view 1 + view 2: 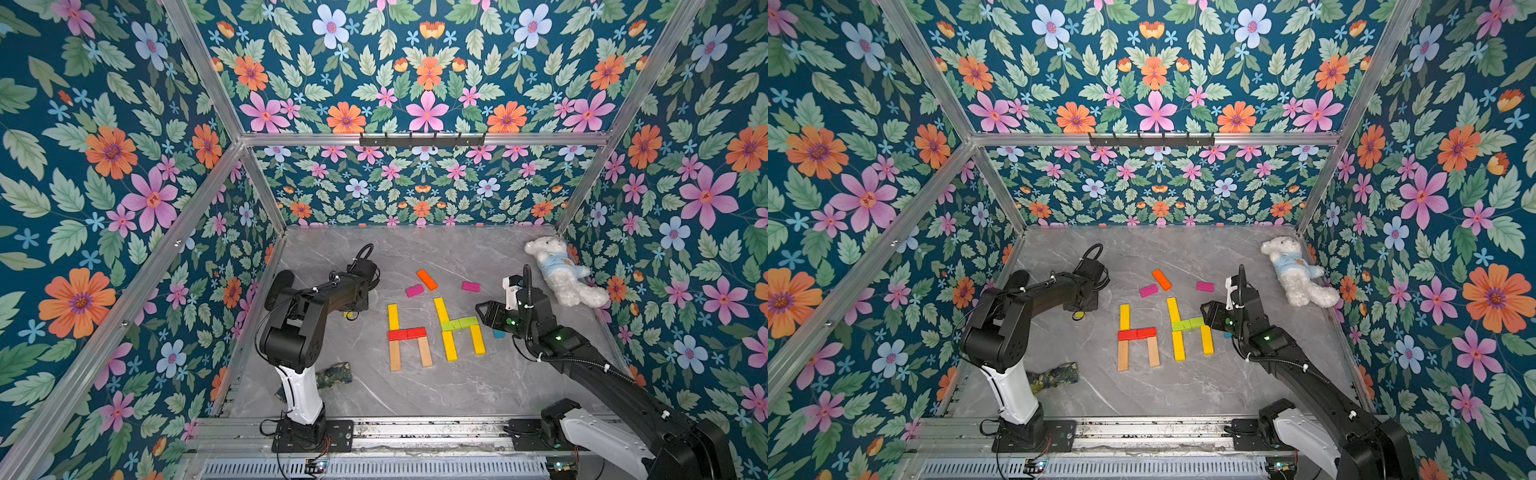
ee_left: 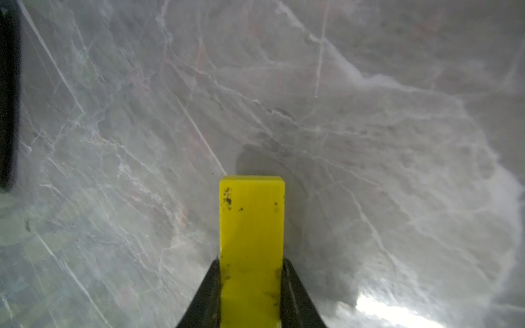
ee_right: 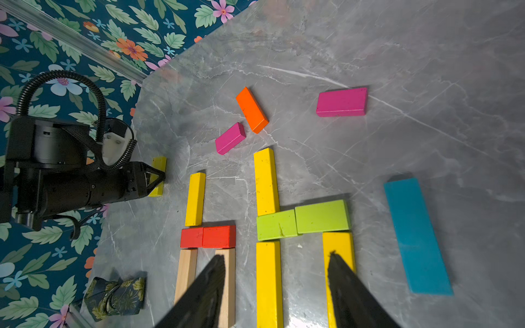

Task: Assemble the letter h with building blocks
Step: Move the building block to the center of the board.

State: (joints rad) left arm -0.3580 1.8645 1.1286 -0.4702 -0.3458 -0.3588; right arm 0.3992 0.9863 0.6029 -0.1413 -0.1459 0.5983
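**A:** How do the arms stand?

**B:** The left arm is folded at the elbow, with the forearm stretched out and the wrist tipped down. The left claw pinches a short yellow block by its long sides. It sits low at the desk, left of the letters. I can't tell if the block touches down.

**A:** And the right?

**B:** The right arm reaches in slantwise. The right claw is spread and empty above the legs of the lime-barred h. Its black fingers taper to wedges.

**A:** What are the blocks like?

**B:** Flat, square-edged and matte, and the held one is speckled with dark chips. Two h shapes lie on the grey veined marble:
- One has a yellow bar, red halves and plain wooden legs.
- The other has three yellow bars and lime halves.

An orange piece and two magenta pieces lie loose behind the letters. A blue bar lies beside the second h.
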